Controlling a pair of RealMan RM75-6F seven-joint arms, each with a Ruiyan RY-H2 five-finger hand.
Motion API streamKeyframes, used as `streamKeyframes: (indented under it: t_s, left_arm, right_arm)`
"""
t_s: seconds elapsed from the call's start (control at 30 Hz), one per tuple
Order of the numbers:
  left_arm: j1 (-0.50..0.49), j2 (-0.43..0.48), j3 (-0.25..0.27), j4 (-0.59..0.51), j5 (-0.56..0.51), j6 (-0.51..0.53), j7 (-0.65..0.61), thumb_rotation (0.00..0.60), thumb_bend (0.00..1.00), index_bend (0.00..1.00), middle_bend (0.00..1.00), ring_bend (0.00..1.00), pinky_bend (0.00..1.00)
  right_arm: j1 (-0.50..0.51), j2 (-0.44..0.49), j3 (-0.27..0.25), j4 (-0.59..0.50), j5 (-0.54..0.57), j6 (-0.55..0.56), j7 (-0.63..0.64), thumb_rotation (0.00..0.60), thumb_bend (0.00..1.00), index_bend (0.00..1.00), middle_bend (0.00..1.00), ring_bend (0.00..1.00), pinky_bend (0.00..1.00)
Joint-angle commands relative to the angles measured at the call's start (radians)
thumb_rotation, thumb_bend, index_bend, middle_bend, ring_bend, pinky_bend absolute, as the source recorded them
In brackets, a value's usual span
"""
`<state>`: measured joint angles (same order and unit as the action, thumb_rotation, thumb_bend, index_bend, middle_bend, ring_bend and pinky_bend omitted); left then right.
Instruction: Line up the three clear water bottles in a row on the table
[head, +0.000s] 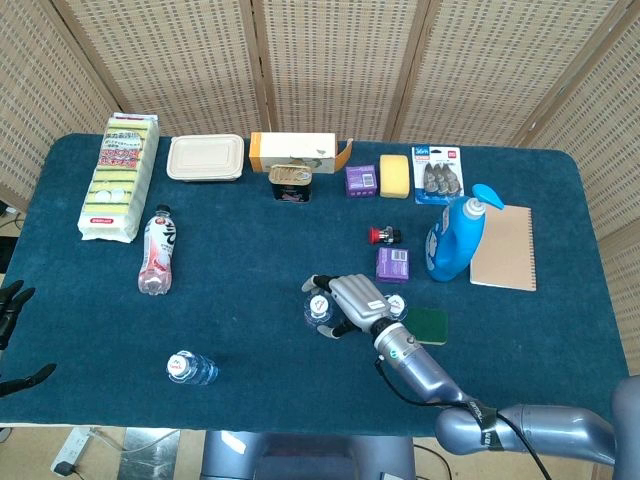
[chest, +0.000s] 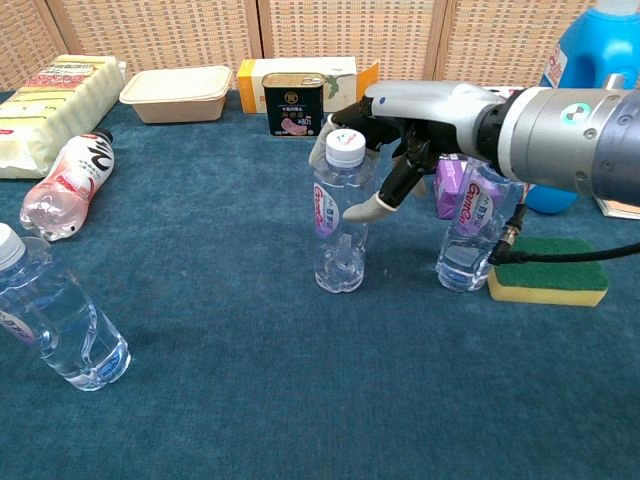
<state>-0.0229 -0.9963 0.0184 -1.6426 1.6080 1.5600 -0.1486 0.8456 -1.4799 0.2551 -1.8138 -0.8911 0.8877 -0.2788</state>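
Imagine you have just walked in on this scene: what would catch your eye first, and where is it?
First, the right hand at mid-table, its fingers around an upright clear bottle, with a second bottle standing just right of it beside a green sponge. Next, the blue detergent jug further back on the right. Last, the third bottle, alone near the front left edge.
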Motion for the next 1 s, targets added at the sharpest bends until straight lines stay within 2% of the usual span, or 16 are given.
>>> streamKeyframes:
  t_s: [0.03, 0.47, 0.53, 0.67, 0.73, 0.83, 0.9, 1.0]
  left_arm:
    - [0.000, 0.000, 0.000, 0.000, 0.000, -0.001, -0.001, 0.600, 0.04, 0.00, 0.00, 0.00, 0.02]
    - [-0.001, -0.001, 0.002, 0.000, 0.004, -0.001, 0.001, 0.600, 0.04, 0.00, 0.00, 0.00, 0.02]
    - [-0.003, -0.001, 0.001, 0.001, 0.001, -0.004, 0.001, 0.600, 0.04, 0.00, 0.00, 0.00, 0.02]
    - [-0.010, -0.002, -0.001, 0.005, 0.000, -0.013, -0.005, 0.600, 0.04, 0.00, 0.00, 0.00, 0.02]
    - [-0.017, -0.006, -0.003, 0.013, 0.004, -0.020, -0.014, 0.600, 0.04, 0.00, 0.00, 0.00, 0.02]
    - [-0.039, -0.020, 0.004, 0.041, 0.000, -0.068, -0.078, 0.600, 0.04, 0.00, 0.00, 0.00, 0.02]
    - [-0.072, -0.052, 0.025, 0.132, 0.064, -0.097, -0.185, 0.600, 0.04, 0.00, 0.00, 0.00, 0.02]
    - [-0.097, -0.095, 0.047, 0.261, 0.139, -0.077, -0.343, 0.600, 0.04, 0.00, 0.00, 0.00, 0.02]
  right_arm:
    - [-0.010, 0.037, -0.006, -0.043, -0.027, 0.000, 0.017, 0.600, 0.27, 0.20, 0.26, 0.32, 0.67]
    - [-0.037, 0.163, 0.020, -0.201, -0.111, 0.072, 0.028, 0.600, 0.25, 0.17, 0.20, 0.27, 0.62]
    - [-0.049, 0.196, 0.021, -0.229, -0.145, 0.093, 0.025, 0.600, 0.20, 0.16, 0.18, 0.24, 0.57]
    - [-0.083, 0.261, 0.004, -0.262, -0.236, 0.126, 0.025, 0.600, 0.03, 0.09, 0.09, 0.10, 0.36]
    - [-0.108, 0.294, -0.008, -0.271, -0.291, 0.150, 0.035, 0.600, 0.00, 0.07, 0.06, 0.05, 0.29]
    - [-0.162, 0.355, -0.037, -0.280, -0.391, 0.205, 0.050, 0.600, 0.00, 0.06, 0.04, 0.03, 0.26]
    - [-0.248, 0.428, -0.089, -0.271, -0.509, 0.298, 0.064, 0.600, 0.00, 0.06, 0.04, 0.02, 0.26]
    - [-0.302, 0.460, -0.134, -0.230, -0.611, 0.348, 0.124, 0.600, 0.00, 0.06, 0.04, 0.02, 0.26]
